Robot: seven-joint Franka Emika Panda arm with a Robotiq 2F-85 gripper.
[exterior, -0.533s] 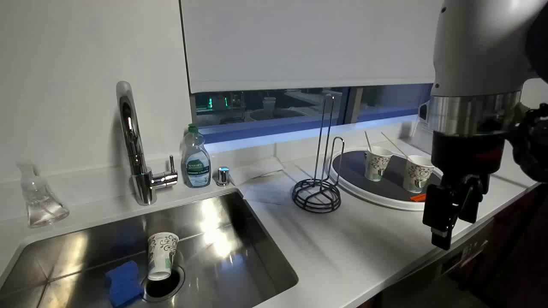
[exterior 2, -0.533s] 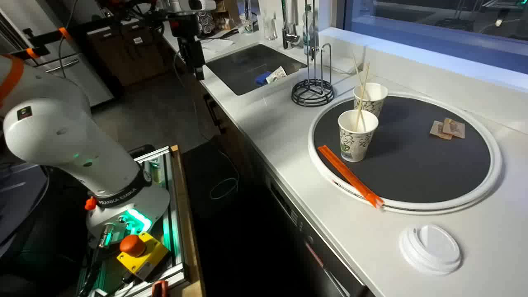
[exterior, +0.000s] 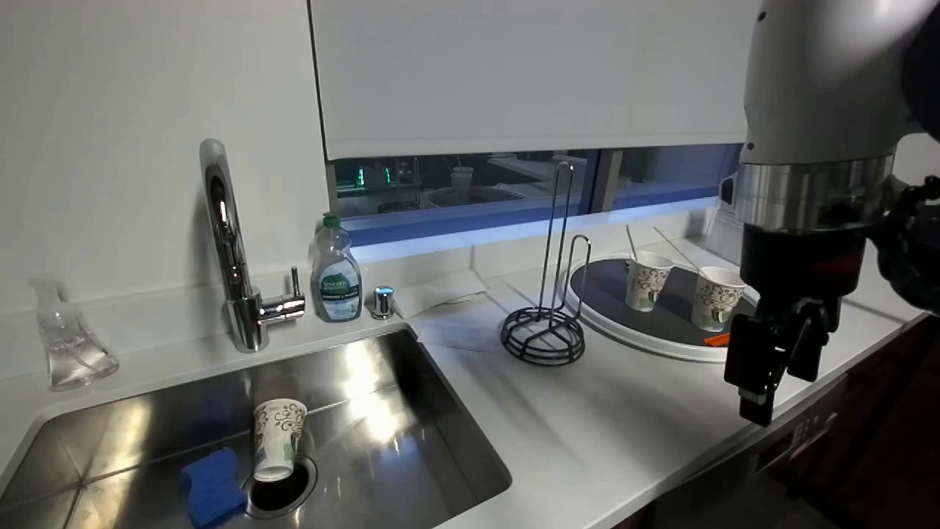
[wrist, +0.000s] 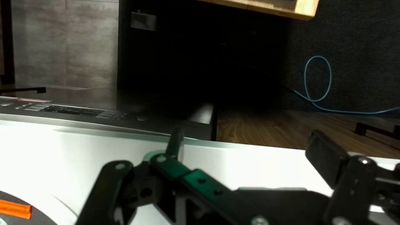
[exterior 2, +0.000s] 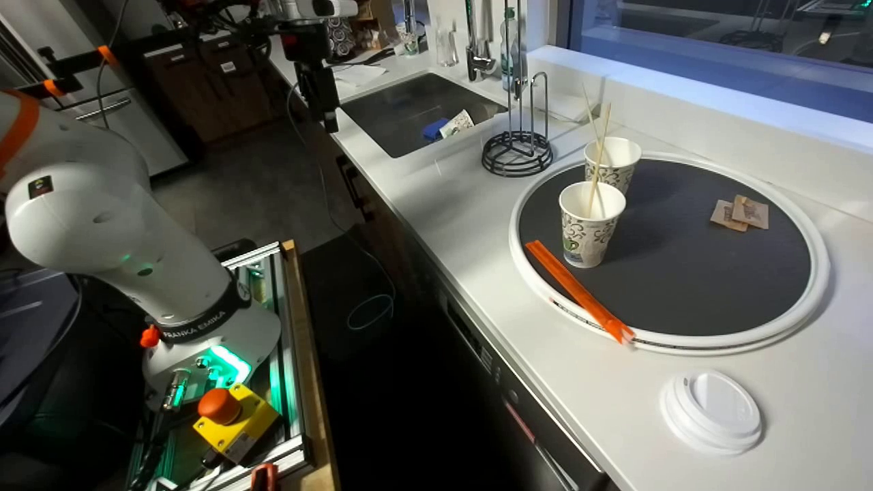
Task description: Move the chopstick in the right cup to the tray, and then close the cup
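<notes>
The tray (exterior 2: pixel 689 286) is a wide round dark grey disc with a white rim, and its edge shows in the wrist view (wrist: pixel 34 220). Two patterned paper cups stand upright on it. The right cup (exterior: pixel 716 301) is also the nearer cup in an exterior view (exterior 2: pixel 588 235); a thin chopstick (exterior: pixel 677 247) leans out of it. The left cup (exterior: pixel 647 285) holds another stick (exterior: pixel 631 242). A white lid (exterior 2: pixel 716 412) lies on the counter beside the tray. My gripper (wrist: pixel 246 140) is open and empty. It hangs above the counter's front edge, between sink and tray, apart from the cups.
An orange packet (exterior 2: pixel 576 290) lies across the tray's rim, and small brown packets (exterior 2: pixel 749 211) lie on the tray. A wire towel holder (exterior 2: pixel 517 168) stands between tray and sink (exterior: pixel 426 448). The sink holds a tipped cup (exterior: pixel 279 441) and a blue sponge (exterior: pixel 213 485).
</notes>
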